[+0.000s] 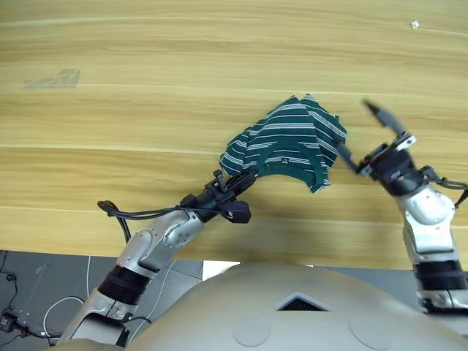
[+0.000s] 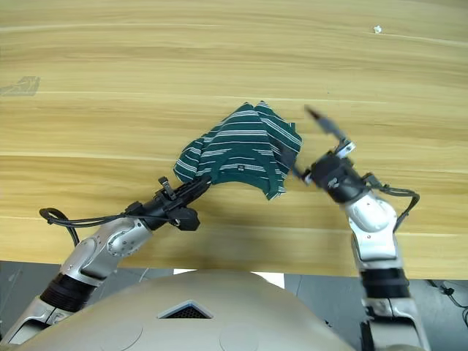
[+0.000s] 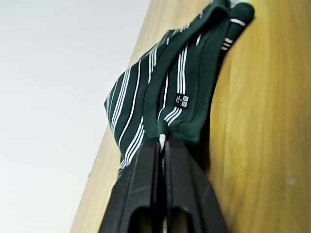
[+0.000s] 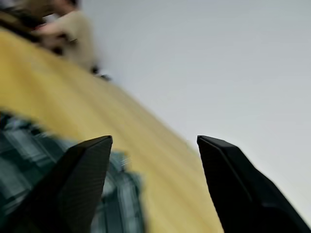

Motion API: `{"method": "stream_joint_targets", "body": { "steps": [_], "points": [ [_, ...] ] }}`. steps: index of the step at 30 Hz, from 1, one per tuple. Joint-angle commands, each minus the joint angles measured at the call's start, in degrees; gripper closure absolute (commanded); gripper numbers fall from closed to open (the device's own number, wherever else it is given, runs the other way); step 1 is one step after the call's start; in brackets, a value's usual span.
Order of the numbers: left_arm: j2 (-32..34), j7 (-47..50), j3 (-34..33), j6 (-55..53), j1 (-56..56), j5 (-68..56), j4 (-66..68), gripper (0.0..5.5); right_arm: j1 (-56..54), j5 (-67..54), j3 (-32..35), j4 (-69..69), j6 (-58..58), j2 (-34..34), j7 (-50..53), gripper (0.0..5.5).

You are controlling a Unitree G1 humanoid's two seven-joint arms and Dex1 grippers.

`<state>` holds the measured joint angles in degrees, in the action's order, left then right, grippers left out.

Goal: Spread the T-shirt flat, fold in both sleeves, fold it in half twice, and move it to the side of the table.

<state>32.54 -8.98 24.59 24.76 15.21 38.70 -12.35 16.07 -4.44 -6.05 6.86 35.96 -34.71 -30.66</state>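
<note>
A green T-shirt [image 1: 289, 142] with thin white stripes lies bunched in a rumpled heap near the middle of the pale wooden surface [image 1: 146, 110], closer to the near edge than to the far one. Its folds overlap and neither sleeve is laid out flat. A small dark label [image 3: 181, 101] shows on the cloth near the hem.

The left tool [image 1: 245, 178] comes in from the near left and sits at the shirt's near left corner. Its two black fingers [image 3: 146, 165] are pressed together with a fold of the striped cloth pinched between their tips, and the shirt stretches away from them across the surface.

The right tool [image 1: 357, 130] is at the shirt's right side with its fingers spread wide and nothing between them. One finger points out over the bare wood beyond the shirt. The other lies by the shirt's right edge, and whether it touches the cloth I cannot tell. From the right wrist, striped cloth shows behind one of the parted fingers.

A tiny white speck [image 1: 414, 24] lies on the surface at the far right, well apart from the shirt
</note>
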Motion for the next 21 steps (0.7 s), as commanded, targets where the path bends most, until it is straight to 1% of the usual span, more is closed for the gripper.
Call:
{"method": "stream_joint_targets", "body": {
  "steps": [1, 5, 8, 12, 21],
  "points": [
    [0.3, -1.4, -2.8, -1.7, 3.2, -1.4, -7.0, 5.48, 6.6, -2.2, -2.0, 4.0, -3.2, -6.8, -8.0, 2.27],
    [-0.2, -2.4, -6.4, -2.9, 5.2, -5.1, -13.6, 5.48, 8.6, -0.4, -1.9, 4.1, -4.9, -8.1, -10.1, 2.27],
    [-1.4, -2.4, -7.9, -3.8, 5.6, -6.4, -15.3, 5.48, 7.8, 2.2, -1.7, 2.3, -4.6, -7.6, -9.7, 2.27],
    [-2.3, -3.7, -8.2, -4.0, 6.4, -9.3, -16.8, 5.48, 5.2, 8.5, -0.8, -0.8, -4.5, -5.5, -5.7, 2.27],
    [-3.5, -5.0, -8.6, -3.5, 6.6, -10.7, -17.2, 5.48, 3.4, 13.3, -2.1, -2.4, -4.3, -2.5, -1.9, 2.27]
  ]
}}
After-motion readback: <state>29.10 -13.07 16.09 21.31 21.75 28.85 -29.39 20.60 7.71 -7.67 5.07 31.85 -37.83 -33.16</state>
